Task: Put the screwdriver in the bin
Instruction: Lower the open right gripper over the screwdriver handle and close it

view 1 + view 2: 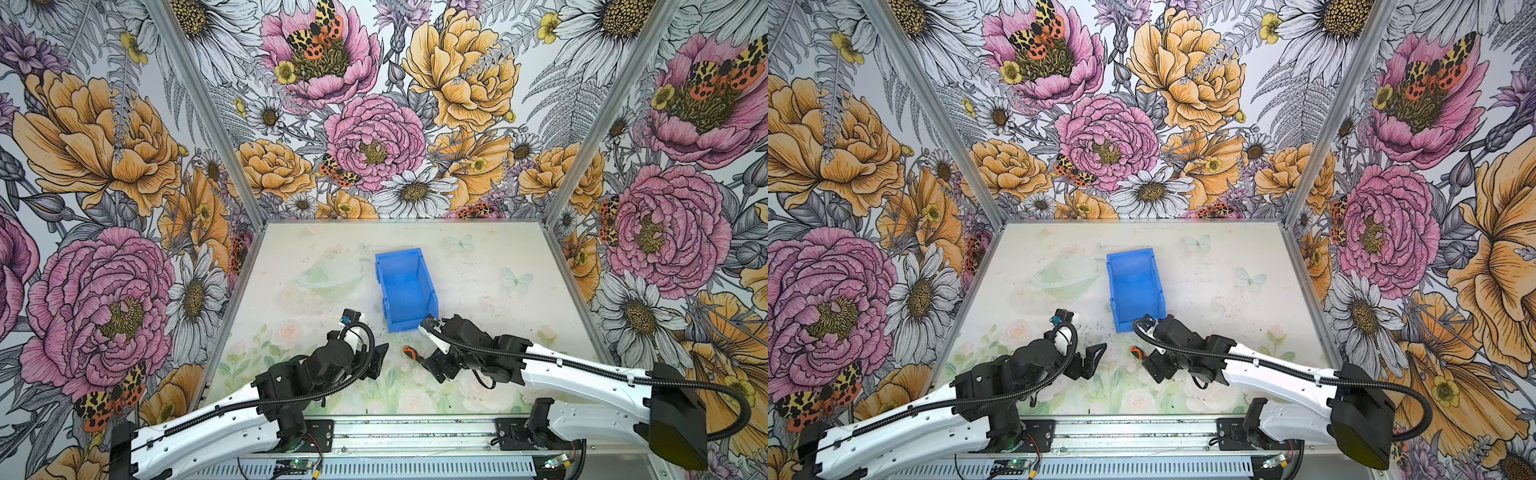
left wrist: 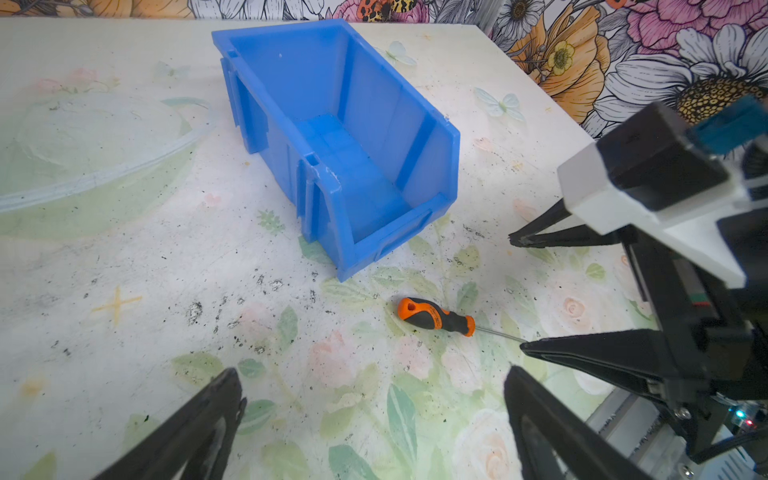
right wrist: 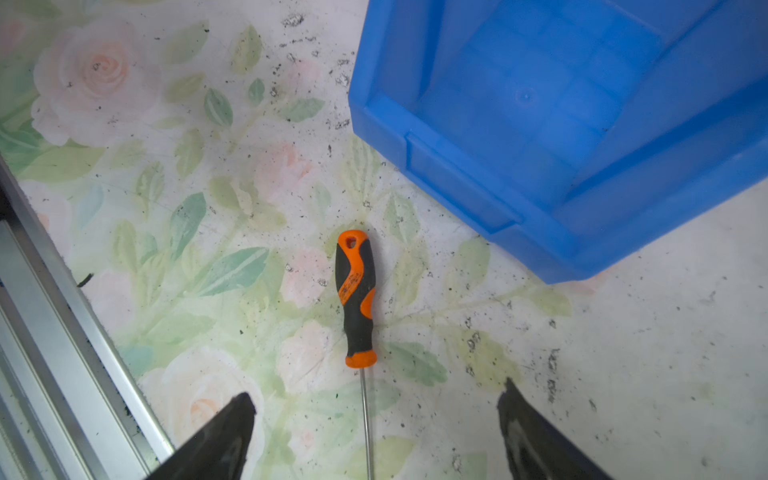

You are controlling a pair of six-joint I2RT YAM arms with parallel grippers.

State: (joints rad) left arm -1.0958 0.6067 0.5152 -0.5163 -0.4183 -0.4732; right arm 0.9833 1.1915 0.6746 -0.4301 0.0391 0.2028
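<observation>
We find the screwdriver (image 1: 409,352) flat on the table (image 1: 316,332), at 6 o'clock of the bin (image 1: 399,253) (its low end) in both top views. The right gripper (image 3: 376,409), the nearer, has its jaws apart astride the shaft, apparently not touching it; the handle points to 10 o'clock.

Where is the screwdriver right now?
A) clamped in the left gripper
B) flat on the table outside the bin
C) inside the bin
B: the screwdriver lies flat on the table beside the low end of the bin, its shaft running between the open jaws of the right gripper, not gripped.
</observation>
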